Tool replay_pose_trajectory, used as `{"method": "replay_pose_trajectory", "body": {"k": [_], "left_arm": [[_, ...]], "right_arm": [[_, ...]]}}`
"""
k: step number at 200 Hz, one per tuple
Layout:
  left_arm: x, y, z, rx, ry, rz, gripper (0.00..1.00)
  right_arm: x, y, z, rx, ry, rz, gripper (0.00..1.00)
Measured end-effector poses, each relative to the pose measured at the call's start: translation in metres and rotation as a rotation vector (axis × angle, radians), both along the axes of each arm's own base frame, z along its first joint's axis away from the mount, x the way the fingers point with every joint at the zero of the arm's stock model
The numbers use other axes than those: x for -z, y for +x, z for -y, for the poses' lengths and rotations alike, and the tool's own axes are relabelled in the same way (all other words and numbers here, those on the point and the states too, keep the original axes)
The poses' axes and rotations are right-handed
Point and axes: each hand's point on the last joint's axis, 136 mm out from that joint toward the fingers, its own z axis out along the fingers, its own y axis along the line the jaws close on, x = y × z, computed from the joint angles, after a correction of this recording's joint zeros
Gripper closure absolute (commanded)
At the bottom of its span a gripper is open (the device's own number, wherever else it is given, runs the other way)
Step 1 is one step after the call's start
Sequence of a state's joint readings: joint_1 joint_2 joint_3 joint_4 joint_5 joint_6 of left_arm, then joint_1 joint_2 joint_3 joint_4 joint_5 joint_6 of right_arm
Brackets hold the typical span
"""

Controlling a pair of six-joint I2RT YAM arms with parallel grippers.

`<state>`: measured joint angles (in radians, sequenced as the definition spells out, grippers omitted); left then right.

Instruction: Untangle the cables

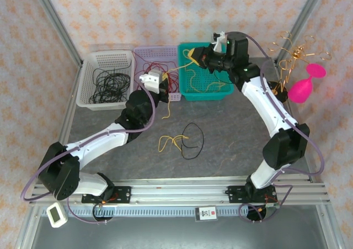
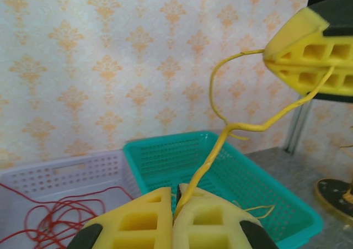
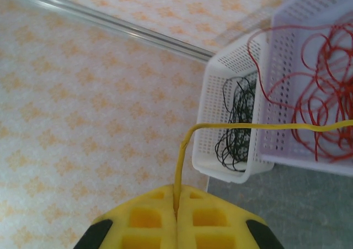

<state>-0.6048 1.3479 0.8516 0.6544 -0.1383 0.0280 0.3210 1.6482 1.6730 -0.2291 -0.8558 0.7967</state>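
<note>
Yellow kinked cable (image 2: 216, 149), left end effector (image 2: 175, 199) and right end effector (image 3: 177, 199) each pinching it, teal perforated basket (image 2: 160, 160)

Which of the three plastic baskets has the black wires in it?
The white plastic basket at far left holds black wires; the lilac basket holds red wires, the teal basket yellow wires.

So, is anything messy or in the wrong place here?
Yes. A black cable and a loose yellow cable lie overlapping on the table, outside the baskets where others sit sorted by colour. The held yellow cable stretches from the left gripper to the right gripper.
</note>
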Motion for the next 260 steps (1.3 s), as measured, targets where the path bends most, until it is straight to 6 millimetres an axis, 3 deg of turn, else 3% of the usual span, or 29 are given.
{"method": "replay_pose_trajectory", "body": {"k": [84,104,116,134,145,155,175,199,211,232,260], "left_arm": [[0.013,-0.008,-0.009,-0.071,0.165,0.086,1.00],[0.029,-0.006,-0.031,-0.170,0.208,0.053,1.00],[0.042,-0.004,-0.059,-0.281,0.233,0.015,1.00],[0.057,-0.003,-0.100,-0.435,0.275,-0.036,1.00],[0.059,-0.003,-0.108,-0.473,0.290,-0.047,1.00],[0.059,-0.004,-0.109,-0.475,0.297,-0.048,1.00],[0.057,-0.007,-0.101,-0.443,0.306,-0.046,1.00],[0.049,-0.003,-0.079,-0.327,0.311,-0.049,1.00],[0.042,-0.001,-0.064,-0.247,0.308,-0.052,1.00],[0.029,0.001,-0.042,-0.129,0.302,-0.054,1.00],[0.020,-0.001,-0.021,-0.012,0.300,-0.050,1.00]], "right_arm": [[0.022,-0.008,0.019,0.189,-0.036,-0.307,1.00],[0.022,0.000,0.032,0.261,-0.031,-0.328,1.00],[0.016,0.015,0.057,0.368,-0.028,-0.303,1.00],[-0.002,0.039,0.112,0.544,-0.003,-0.246,1.00],[-0.012,0.047,0.136,0.619,0.013,-0.216,1.00],[-0.019,0.049,0.143,0.638,0.023,-0.190,1.00],[-0.035,0.051,0.129,0.570,0.021,-0.095,1.00],[-0.047,0.047,0.096,0.401,-0.076,0.078,0.62],[-0.045,0.043,0.077,0.309,-0.143,0.159,0.53],[-0.030,0.029,0.044,0.141,-0.247,0.268,0.34],[0.013,-0.001,0.008,-0.099,-0.435,0.468,0.33]]}}
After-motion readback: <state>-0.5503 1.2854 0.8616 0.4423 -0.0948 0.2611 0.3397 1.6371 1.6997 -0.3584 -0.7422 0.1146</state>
